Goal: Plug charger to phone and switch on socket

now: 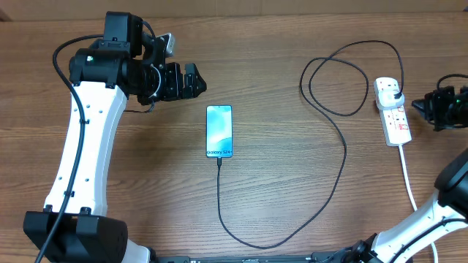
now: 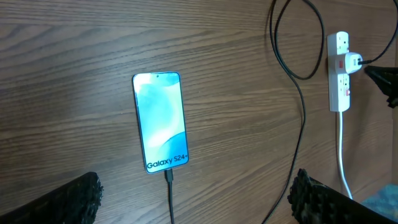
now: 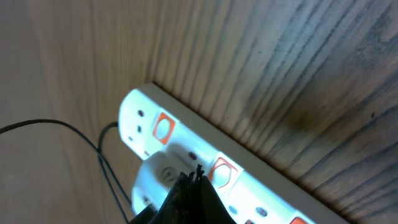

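**Q:** Where is the phone located, and how is it connected?

**A:** The phone (image 1: 219, 131) is laid flat, screen up, near the middle of the table (image 1: 278, 88). Its screen is lit blue-teal, with "Galaxy S24" displayed. The connector tip of the charger (image 1: 344, 157) is seated in the phone's lower edge. The black cable is run toward the near table edge, curved up the right side and looped once beside the socket (image 1: 393, 110).

**Q:** How is the socket arranged?

**A:** The white strip is laid lengthwise at the right, well apart from the phone. Its white cord (image 1: 406, 175) is trailed toward the near edge. A plug (image 3: 163, 176) is seated in the strip, and a red-marked switch (image 3: 163, 129) is seen beside it. The switch position cannot be told.

**Q:** In what state are the grippers found?

**A:** The left gripper (image 1: 194, 80) is released, with its jaws spread wide and nothing between them. It is held above the table, beyond and left of the phone. The right gripper (image 3: 194, 186) is clenched, with no object gripped. Its closed tips are placed right of the strip, just beside another red switch, and contact cannot be confirmed
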